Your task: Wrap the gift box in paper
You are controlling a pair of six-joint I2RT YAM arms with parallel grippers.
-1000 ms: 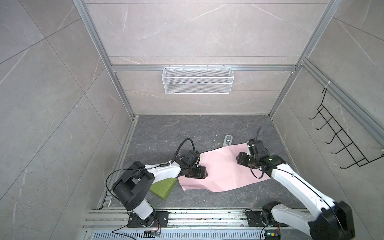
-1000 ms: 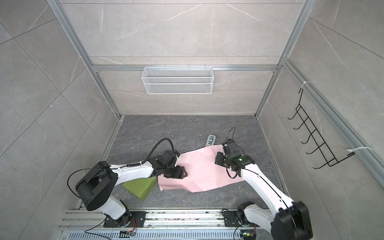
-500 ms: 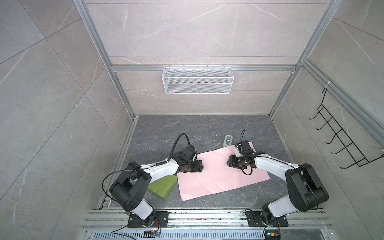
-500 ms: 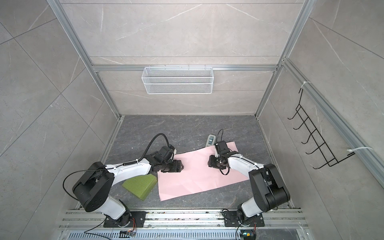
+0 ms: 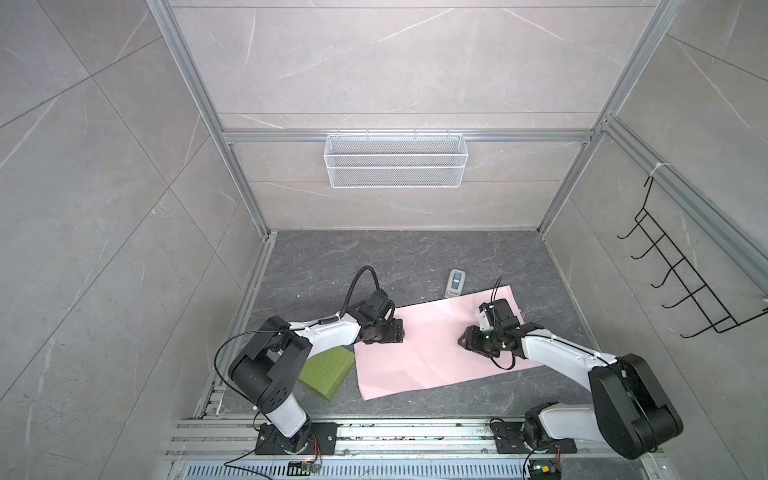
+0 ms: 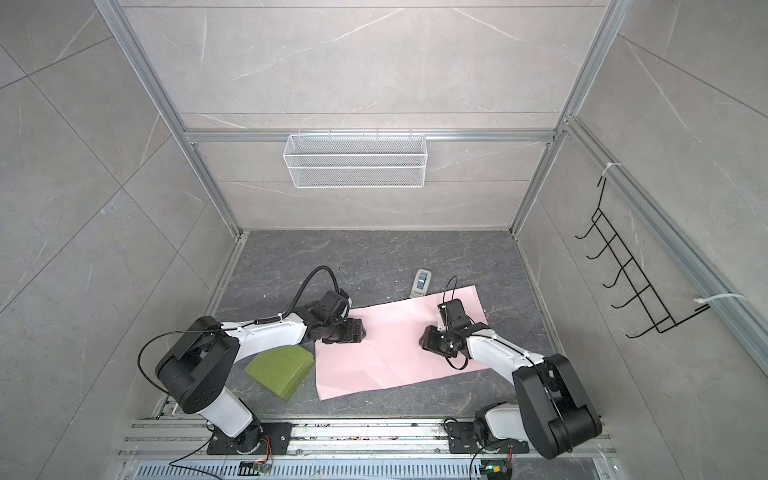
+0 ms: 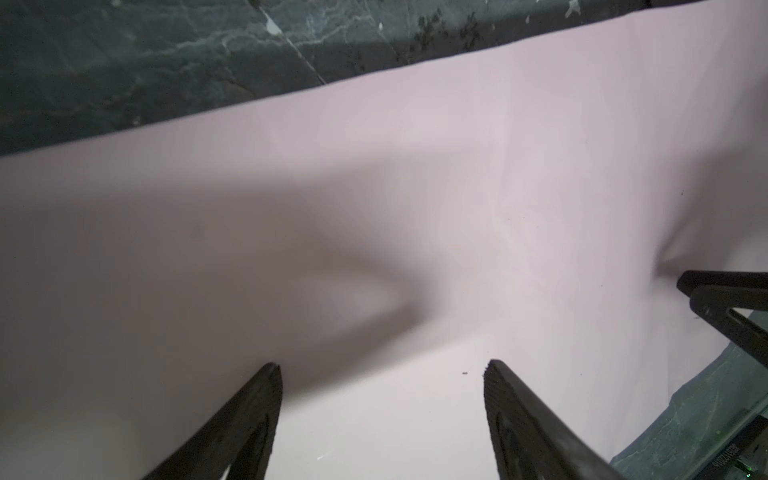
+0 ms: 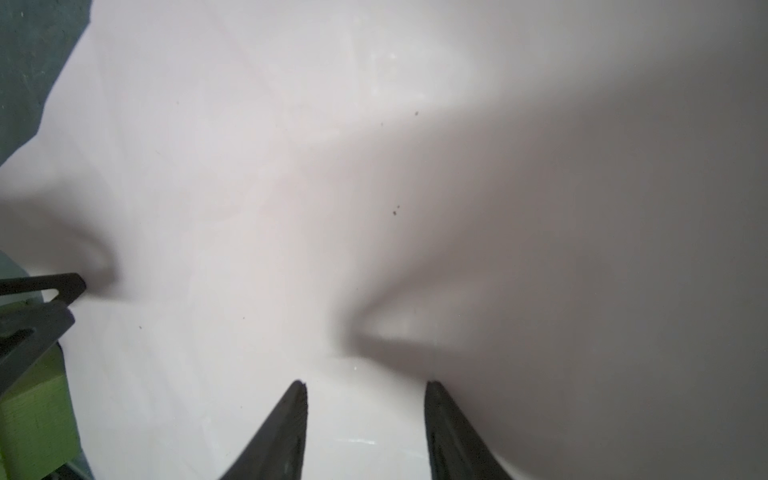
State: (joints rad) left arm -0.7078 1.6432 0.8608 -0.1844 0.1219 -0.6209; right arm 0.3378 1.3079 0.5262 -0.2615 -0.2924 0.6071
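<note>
A wire basket (image 5: 395,162) hangs above a remote (image 5: 456,283).

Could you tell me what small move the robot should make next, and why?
Probably move the left tool toward the gift box to grasp it. The paper lies flat, pink face up, but the box sits beside it, not on it, and the left tool hangs open and empty over the paper.

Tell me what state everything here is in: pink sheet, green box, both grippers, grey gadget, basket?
paper: spread flat, pink face up, lightly creased.
gift box: unwrapped, lying beside the paper, not on it.
left gripper: open, over the paper, holding nothing.
right gripper: open, over the paper, holding nothing.
grey device: lying by the paper's far edge.
wire basket: hanging on the back wall, looks empty.
</note>
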